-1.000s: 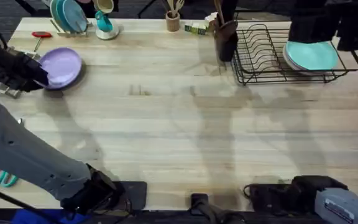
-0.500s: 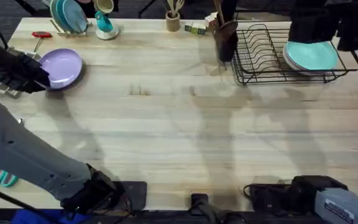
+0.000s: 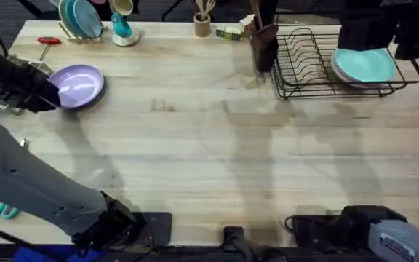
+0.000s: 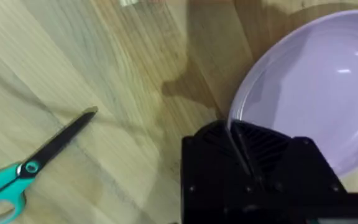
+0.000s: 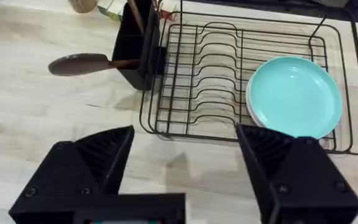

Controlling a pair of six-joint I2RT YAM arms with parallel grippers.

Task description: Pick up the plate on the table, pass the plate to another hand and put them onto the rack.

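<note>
The lavender plate (image 3: 84,86) is at the far left of the table (image 3: 217,153). My left gripper (image 3: 49,94) is shut on its left rim. In the left wrist view the black fingers (image 4: 253,146) pinch the rim of the plate (image 4: 316,87), which is tilted and raised above the wood. The black wire rack (image 3: 308,62) stands at the back right with teal plates (image 3: 366,65) in its right end. My right gripper (image 5: 185,140) hovers open in front of the rack (image 5: 229,81), holding nothing.
Teal scissors (image 4: 17,177) lie on the wood under the left gripper. A black utensil holder (image 3: 264,44) stands at the rack's left end. A wooden holder with teal plates (image 3: 81,18), a red tool (image 3: 48,41) and a cup (image 3: 202,26) line the back edge.
The plate has shifted a little to the right and tilted in the left gripper's hold. The right arm has not moved.
</note>
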